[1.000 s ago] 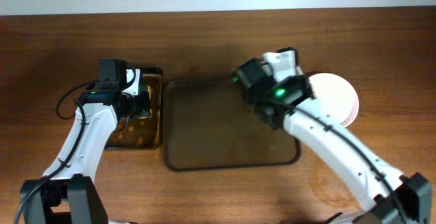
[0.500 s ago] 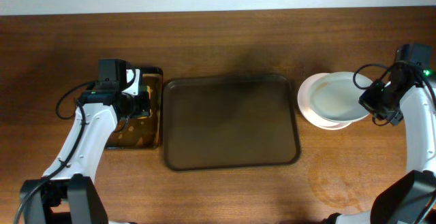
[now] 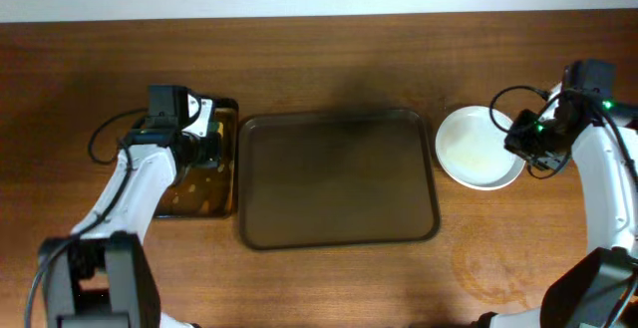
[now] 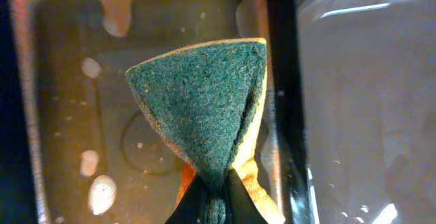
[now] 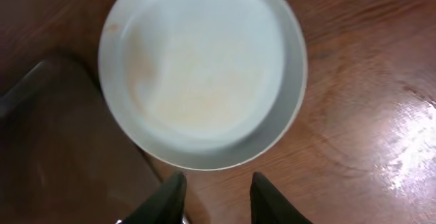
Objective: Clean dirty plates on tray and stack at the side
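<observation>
The dark brown tray lies bare at the table's middle. The white plates sit stacked on the wood right of it, also seen in the right wrist view. My right gripper is open and empty just at the stack's right rim. My left gripper is shut on a green and orange sponge, folded between its fingers over a small metal pan left of the tray.
The small metal pan holds brownish liquid and droplets. The tray's rim runs right beside it. Bare wooden table surrounds the tray and plates.
My right arm swung from the tray's far edge to the right side, set a plate on the stack and let go. The left arm has barely moved.
</observation>
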`<state>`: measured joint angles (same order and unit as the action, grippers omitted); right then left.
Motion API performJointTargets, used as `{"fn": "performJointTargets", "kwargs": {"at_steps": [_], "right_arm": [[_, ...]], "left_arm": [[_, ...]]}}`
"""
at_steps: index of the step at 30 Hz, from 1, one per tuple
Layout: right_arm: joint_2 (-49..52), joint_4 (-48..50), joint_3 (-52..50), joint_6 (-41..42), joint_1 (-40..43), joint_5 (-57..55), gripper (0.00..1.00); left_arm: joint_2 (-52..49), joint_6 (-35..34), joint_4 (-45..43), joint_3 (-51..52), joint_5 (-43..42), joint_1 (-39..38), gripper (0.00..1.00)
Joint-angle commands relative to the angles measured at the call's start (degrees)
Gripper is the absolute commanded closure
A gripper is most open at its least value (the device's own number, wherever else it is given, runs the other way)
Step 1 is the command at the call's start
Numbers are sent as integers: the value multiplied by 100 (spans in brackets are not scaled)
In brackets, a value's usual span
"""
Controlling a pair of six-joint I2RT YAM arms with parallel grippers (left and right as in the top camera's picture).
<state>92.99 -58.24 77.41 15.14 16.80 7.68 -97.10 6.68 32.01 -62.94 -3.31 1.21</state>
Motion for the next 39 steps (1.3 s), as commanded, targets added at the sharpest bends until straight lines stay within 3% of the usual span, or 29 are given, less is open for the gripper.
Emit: {"fn": "performJointTargets", "kwargs": {"at_steps": [1,3,4,6,9,11,12,13,14,15,16,20,24,27,32,35,39], "right_arm": [[28,-4,-28,-166,-313,92,67],[28,-2,-28,-203,-466,94,67],[28,-4,-28,-289,-529,92,66],[28,-22,-28,-435,-675,103,65],[22,-22,-24,-682,-973,293,62],[-9,-11,90,-977,-1252,525,53],[-28,-2,232,-1049,-1370,520,48],[-33,-2,372,-1049,-1445,522,42],[-37,-26,507,-1113,-1499,522,36],[-37,-208,734,-1241,-1534,505,23],[-37,-415,898,-1239,-1534,498,2],[-140,-970,938,-1217,-1534,326,2],[-927,-1095,413,-1141,-1534,197,2],[-2221,-474,-590,-1128,-1534,173,2],[-4470,199,-2199,-1132,-1534,-24,2],[-4955,-116,-2288,-1130,-1534,-22,2],[-4944,-151,-2288,-1132,-1534,-22,2]], "left_arm": [[-516,201,-282,24,188,24,98],[-684,201,-374,24,400,24,96],[-682,201,-396,24,638,24,69],[-612,170,-297,-87,826,24,44],[-216,-127,-31,-385,448,-31,34],[313,-125,17,-415,205,-94,27],[487,-127,24,-415,166,-153,18],[625,-127,48,-415,79,-225,2],[695,-127,94,-415,17,-271,0],[763,-127,227,-415,-55,-328,0],[802,-153,514,-415,-66,-348,0],[811,-411,2000,-413,-166,-345,0],[1080,-450,2721,-348,-210,-334,0],[1799,-448,2459,-15,-341,-337,0],[4094,-457,1414,1388,-444,-334,0],[5149,-450,1257,1749,-439,-334,0],[5676,-450,1263,1749,-442,-334,0]]}}
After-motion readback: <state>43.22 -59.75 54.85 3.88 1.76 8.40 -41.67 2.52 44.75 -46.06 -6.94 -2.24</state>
